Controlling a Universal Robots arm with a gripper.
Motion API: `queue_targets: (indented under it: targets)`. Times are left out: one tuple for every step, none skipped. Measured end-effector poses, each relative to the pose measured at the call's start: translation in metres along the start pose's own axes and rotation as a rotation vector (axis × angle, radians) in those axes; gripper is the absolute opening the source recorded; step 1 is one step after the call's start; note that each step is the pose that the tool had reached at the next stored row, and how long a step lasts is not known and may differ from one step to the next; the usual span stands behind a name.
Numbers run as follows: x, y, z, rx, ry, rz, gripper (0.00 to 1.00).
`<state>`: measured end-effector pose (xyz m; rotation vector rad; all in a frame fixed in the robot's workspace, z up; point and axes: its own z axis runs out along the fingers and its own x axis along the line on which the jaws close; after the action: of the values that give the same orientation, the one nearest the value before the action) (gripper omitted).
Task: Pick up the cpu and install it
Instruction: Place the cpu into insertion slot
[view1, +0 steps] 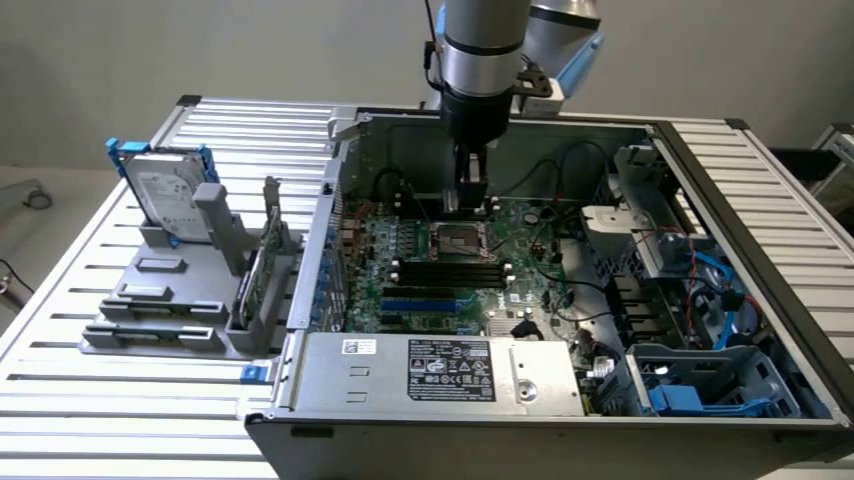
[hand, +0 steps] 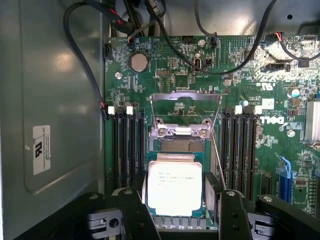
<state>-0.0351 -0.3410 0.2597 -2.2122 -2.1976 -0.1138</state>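
Observation:
The cpu (hand: 175, 187), a small square chip with a pale silvery top, sits between my two black fingers (hand: 134, 212), which press against its opposite edges. My gripper (hand: 179, 197) is shut on it. Just beyond the chip lies the dark metal-framed socket (hand: 176, 145), its load plate (hand: 186, 107) swung up and open. In the exterior view my gripper (view1: 467, 208) reaches down into the open computer case and hangs a little above the socket (view1: 465, 240) on the green motherboard (view1: 534, 290). There the socket still looks dark inside.
Black memory slots (hand: 127, 145) flank the socket on both sides. Black cables (hand: 85, 55) loop along the case wall (hand: 50, 125). A power supply (view1: 441, 370) fills the case's near edge. Outside the case, a hard drive in a blue frame (view1: 167, 190) stands in a grey holder.

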Motion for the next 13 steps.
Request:
queue_targets:
  targets:
    - [-0.001,-0.0001,0.0005,0.0,0.0001,0.0,0.55]
    - [-0.001,-0.0001,0.0007,0.0,0.0,0.0,0.55]
    - [-0.002,-0.0001,0.0009,-0.0001,0.0002,0.0,0.55]
    - [-0.003,-0.0002,0.0013,-0.0001,0.0003,0.0,0.55]
    - [-0.004,-0.0002,0.0018,-0.0001,0.0002,0.0,0.55]
    - [-0.004,-0.0002,0.0028,-0.0002,0.0003,0.0,0.55]
    - [-0.005,-0.0003,0.0041,-0.0001,0.0002,0.0,0.55]
    - [-0.005,-0.0003,0.0052,-0.0001,0.0001,0.0,0.55]
    - [-0.006,-0.0004,0.0068,-0.0001,0.0002,0.0,0.55]
    - [-0.006,-0.0005,0.0086,-0.0003,0.0001,0.0,0.55]
    - [-0.007,-0.0005,0.0103,-0.0005,0.0002,0.0,0.55]
    - [-0.007,-0.0006,0.0122,-0.0006,0.0002,0.0,0.55]
    - [-0.007,-0.0007,0.0139,-0.0007,0.0001,0.0,0.55]
